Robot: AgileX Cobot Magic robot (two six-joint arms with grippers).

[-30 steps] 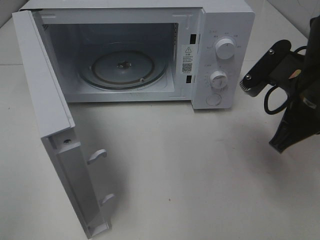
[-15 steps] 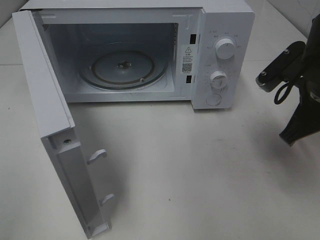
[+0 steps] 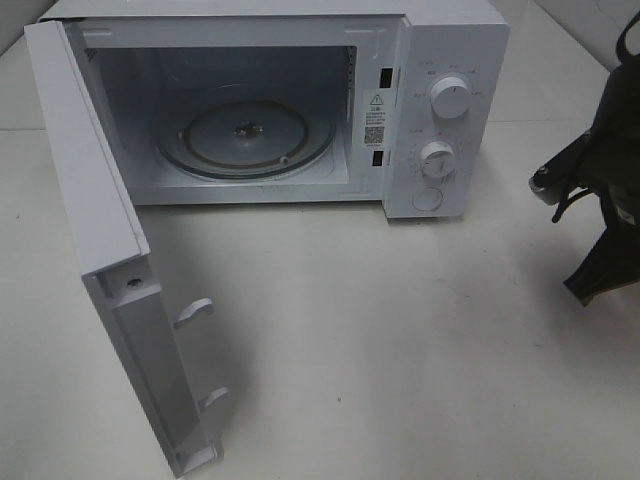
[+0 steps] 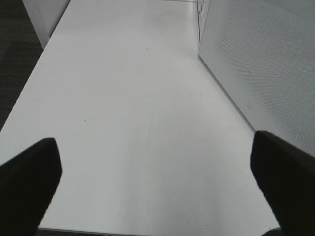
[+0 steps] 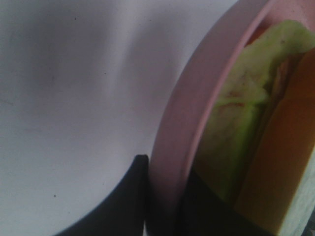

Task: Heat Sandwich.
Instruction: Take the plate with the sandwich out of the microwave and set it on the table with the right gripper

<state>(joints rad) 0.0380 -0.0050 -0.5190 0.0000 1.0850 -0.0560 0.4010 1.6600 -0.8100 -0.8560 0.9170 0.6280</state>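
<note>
In the right wrist view the sandwich [image 5: 246,123] lies on a round pink plate [image 5: 197,98]; its green leafy layer and pale yellow bread show close up. My right gripper [image 5: 165,196] is shut on the plate's rim, one finger outside it and one inside. In the exterior high view only the right arm [image 3: 605,190] shows, at the right edge; plate and sandwich are out of that view. My left gripper [image 4: 157,196] is open and empty above bare table.
A white microwave [image 3: 440,40] stands at the back. Its door [image 3: 90,200] is swung wide open to the front left. A glass turntable [image 3: 245,135] lies inside. The left wrist view shows the door's perforated panel [image 4: 266,64].
My right arm has moved to the right, toward the edge of the exterior high view. The microwave and its door have not moved.
</note>
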